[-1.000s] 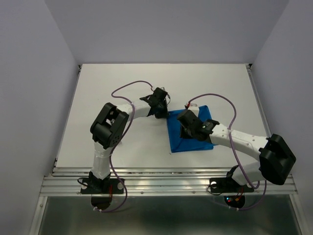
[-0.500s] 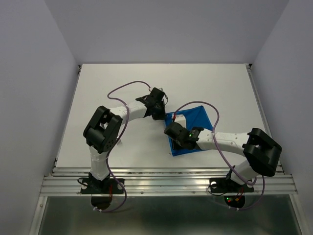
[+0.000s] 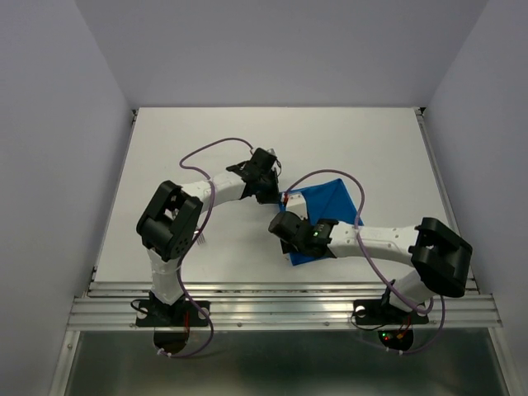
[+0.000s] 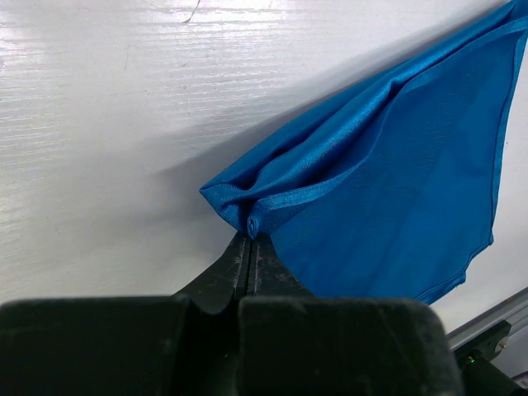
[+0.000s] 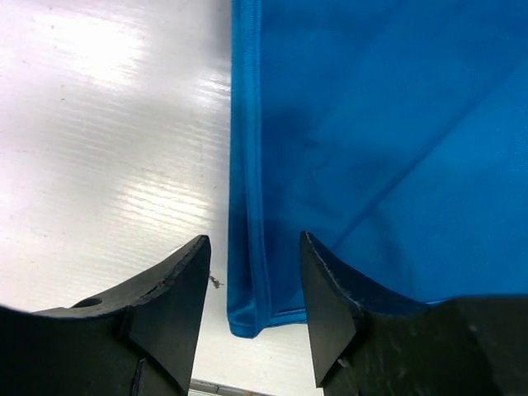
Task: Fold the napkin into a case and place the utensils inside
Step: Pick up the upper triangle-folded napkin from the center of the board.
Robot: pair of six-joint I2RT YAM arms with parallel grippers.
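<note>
Now L hand (image 4: pixel 250 237) tight on napkin (image 4: pixel 388 190) corner; R hand (image 5: pixel 254 252) agape.

No readable text, label, brand, number or sign in any of the three views

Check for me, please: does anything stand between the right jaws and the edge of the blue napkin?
Nothing visible does. The right gripper has its jaws open, and the hemmed edge of the napkin, near a corner, shows directly in the gap between them, on the white table. The left gripper, shut on another corner, is elsewhere.
</note>
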